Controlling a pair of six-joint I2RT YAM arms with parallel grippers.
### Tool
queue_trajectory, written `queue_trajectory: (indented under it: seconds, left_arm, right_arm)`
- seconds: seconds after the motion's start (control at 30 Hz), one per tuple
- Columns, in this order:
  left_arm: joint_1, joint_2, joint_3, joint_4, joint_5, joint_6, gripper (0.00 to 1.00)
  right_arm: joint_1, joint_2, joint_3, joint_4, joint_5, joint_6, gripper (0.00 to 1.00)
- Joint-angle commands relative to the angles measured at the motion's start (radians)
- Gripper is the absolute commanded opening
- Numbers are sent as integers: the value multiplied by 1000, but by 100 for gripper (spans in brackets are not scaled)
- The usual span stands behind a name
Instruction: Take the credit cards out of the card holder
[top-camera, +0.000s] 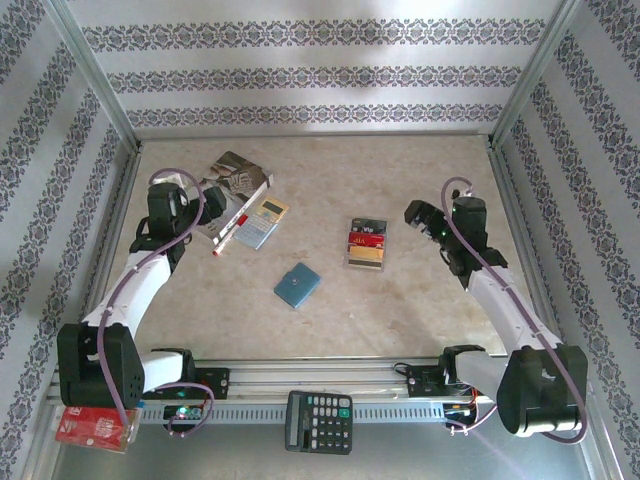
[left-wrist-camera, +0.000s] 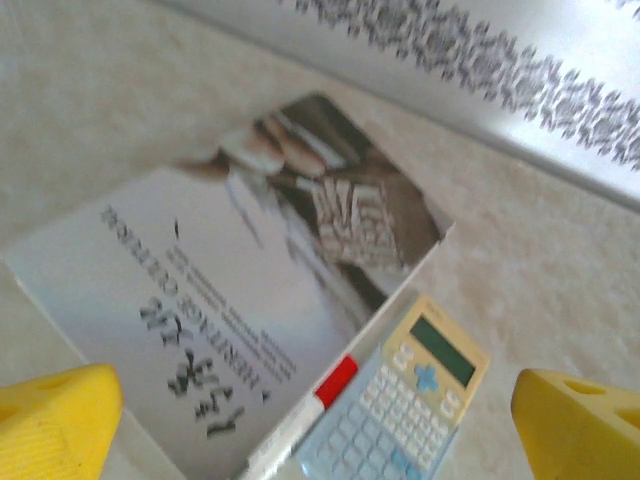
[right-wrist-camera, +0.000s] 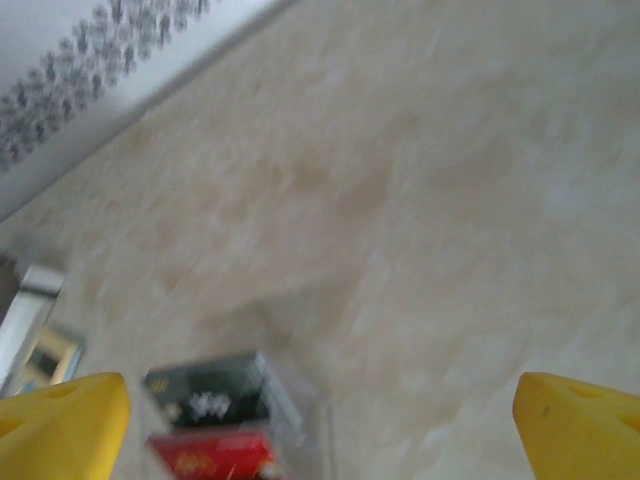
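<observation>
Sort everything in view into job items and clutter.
Job: clear plastic card holder; stack of black, red and gold-tan plastic cards.
Clutter: small blue wallet; grey printed booklet; silver-gold pocket calculator; white pen with a red band; black desk calculator; red packet.

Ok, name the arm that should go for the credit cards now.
Right. The right claw, open, sits just right of the credit cards, which show low in its wrist view. The left claw, also open, hovers over the booklet and pale calculator, farther off.
</observation>
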Motion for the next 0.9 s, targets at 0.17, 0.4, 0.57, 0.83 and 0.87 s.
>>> queue_trajectory:
  seconds: [0.17, 0.4, 0.57, 0.83, 0.87]
  left_arm:
    - [-123, 92, 90, -163, 52, -62, 100]
    - [-247, 180, 166, -263, -22, -41, 99]
    - [-289, 194, 160, -267, -23, -51, 99]
    - [-306, 222, 145, -246, 13, -76, 100]
    - [-308, 220, 144, -245, 8, -77, 100]
  right_arm:
    - [222, 40, -61, -83, -137, 234, 98]
    - [360, 210, -58, 26, -133, 333, 98]
    - [387, 296, -34, 75, -110, 338, 98]
    - [395, 442, 77, 147, -90, 287, 98]
    - [395, 458, 94, 150, -82, 285, 98]
